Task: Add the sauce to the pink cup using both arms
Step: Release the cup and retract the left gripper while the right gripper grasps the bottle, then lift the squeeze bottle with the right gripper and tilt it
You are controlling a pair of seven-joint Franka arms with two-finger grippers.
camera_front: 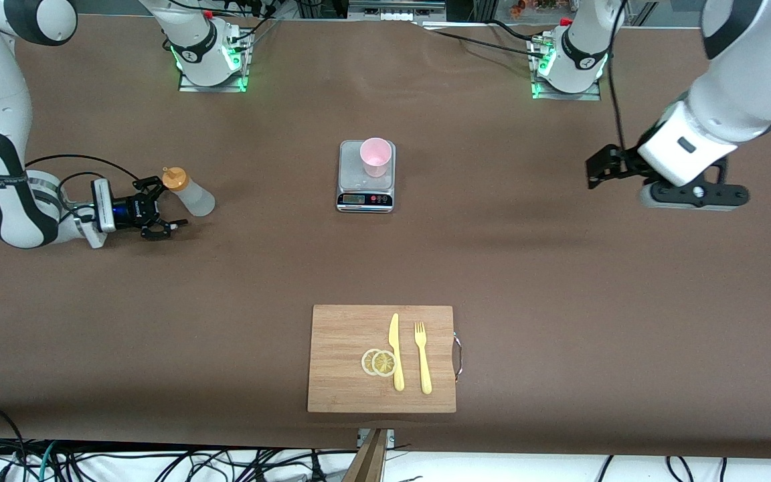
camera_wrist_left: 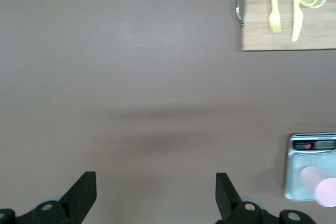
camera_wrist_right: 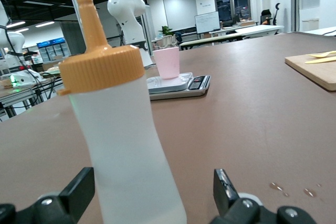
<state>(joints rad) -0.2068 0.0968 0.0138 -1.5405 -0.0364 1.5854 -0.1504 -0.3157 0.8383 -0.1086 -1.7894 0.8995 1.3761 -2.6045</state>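
Sauce bottle (camera_front: 191, 194) stands upright on the counter (camera_front: 526, 268) at the right arm's end, well apart from the pink cup (camera_front: 376, 156) on the grey scale (camera_front: 366, 182) mid-counter. The right tool (camera_front: 163, 207), fingers spread and holding nothing, sits low just beside the bottle, whose body lies between its fingers in the right wrist view. The left tool (camera_front: 596, 169), also released, moves over bare counter at the left arm's end.

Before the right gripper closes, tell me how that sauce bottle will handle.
The sauce bottle looks like soft translucent plastic, so it will probably give under a squeeze. It stands tall and narrow with a heavy-looking orange cap, so a sideways nudge may tip it. The right gripper, open around its base, seems low; a higher grip might be steadier.
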